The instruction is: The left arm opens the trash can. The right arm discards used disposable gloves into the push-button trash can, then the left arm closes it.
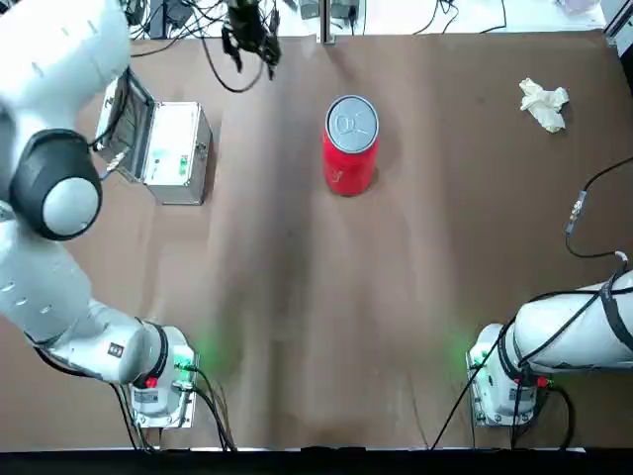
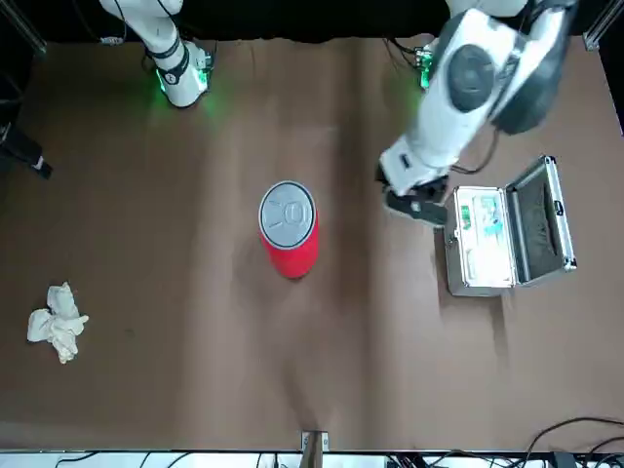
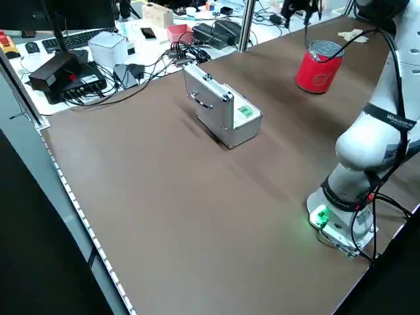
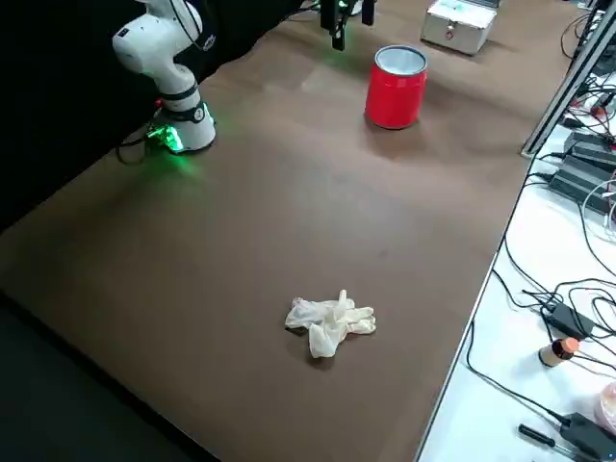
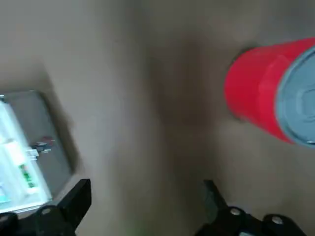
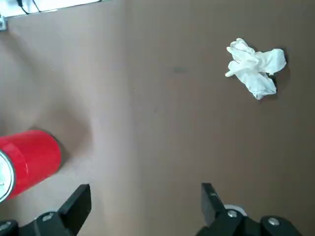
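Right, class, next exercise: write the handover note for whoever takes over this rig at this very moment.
Left gripper: open and empty, up above the table between the silver case and the trash can.
Right gripper: open and empty, over the robot's right side of the table.
Trash can: red, upright near mid-table, lid closed.
Disposable gloves: crumpled on the table, to the can's right.
Done: nothing yet.
Left: left arm opens the can, right arm drops the gloves in, left arm closes it.

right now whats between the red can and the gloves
Only bare brown tabletop lies between the red can and the gloves, as the top view shows.
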Action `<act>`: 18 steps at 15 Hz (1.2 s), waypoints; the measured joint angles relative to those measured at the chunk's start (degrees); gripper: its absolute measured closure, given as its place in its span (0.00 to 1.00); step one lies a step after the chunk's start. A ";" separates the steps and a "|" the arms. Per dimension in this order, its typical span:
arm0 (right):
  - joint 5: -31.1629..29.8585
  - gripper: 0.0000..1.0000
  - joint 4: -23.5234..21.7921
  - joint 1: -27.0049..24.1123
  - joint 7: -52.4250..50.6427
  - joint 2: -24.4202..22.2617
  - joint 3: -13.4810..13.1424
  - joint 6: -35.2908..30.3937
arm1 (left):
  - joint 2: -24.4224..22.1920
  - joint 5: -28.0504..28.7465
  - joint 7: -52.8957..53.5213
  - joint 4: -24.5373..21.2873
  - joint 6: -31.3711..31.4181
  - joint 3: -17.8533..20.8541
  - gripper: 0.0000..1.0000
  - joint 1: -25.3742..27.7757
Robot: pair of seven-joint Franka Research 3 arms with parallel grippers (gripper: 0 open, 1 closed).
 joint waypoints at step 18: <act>-4.66 0.01 -1.07 -18.51 -1.24 32.88 -0.35 42.24 | 23.40 -1.25 -37.15 12.27 37.03 0.20 0.99 -20.44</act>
